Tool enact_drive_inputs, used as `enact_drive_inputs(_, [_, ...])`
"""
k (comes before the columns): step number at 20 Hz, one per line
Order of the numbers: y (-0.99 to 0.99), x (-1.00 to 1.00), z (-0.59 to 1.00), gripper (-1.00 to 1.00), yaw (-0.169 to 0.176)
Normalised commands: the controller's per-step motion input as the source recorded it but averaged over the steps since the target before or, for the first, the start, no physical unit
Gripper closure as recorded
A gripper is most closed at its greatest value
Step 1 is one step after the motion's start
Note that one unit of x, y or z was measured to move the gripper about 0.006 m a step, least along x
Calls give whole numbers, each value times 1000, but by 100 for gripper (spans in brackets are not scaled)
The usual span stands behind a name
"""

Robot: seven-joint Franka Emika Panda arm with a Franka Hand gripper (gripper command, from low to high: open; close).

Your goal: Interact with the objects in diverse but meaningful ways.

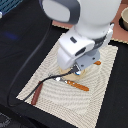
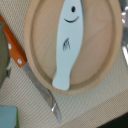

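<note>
In the wrist view a white-and-blue fish-like piece [image 2: 67, 45] lies lengthwise on the round tan plate [image 2: 102, 60], directly below the camera. A corner of the light blue block [image 2: 7, 118] shows on the mat beside the plate. In the exterior view my gripper [image 1: 83, 69] hangs low over the plate and the arm's white body covers both plate and fish. Neither view shows my fingers. The red ball is out of view.
An orange-handled knife [image 2: 14, 46] lies next to the plate, also visible in the exterior view [image 1: 77, 86]. A dark brown stick [image 1: 36, 95] rests on the woven mat [image 1: 60, 107] toward the exterior view's left. A small orange bit [image 1: 98, 63] and a bowl [image 1: 123, 19] sit to the right.
</note>
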Motion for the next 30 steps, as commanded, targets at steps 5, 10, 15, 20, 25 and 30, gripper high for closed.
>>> enact_drive_inputs(5, [-495, -693, -147, -100, -49])
enact_drive_inputs(10, [-465, -730, -349, -100, -62])
enact_drive_inputs(15, [-282, -807, -429, -100, -92])
enact_drive_inputs(20, [-180, -941, -530, -100, -90])
enact_drive_inputs(25, [-186, -986, -479, -100, -81])
enact_drive_inputs(30, [-179, -987, -466, -100, -80])
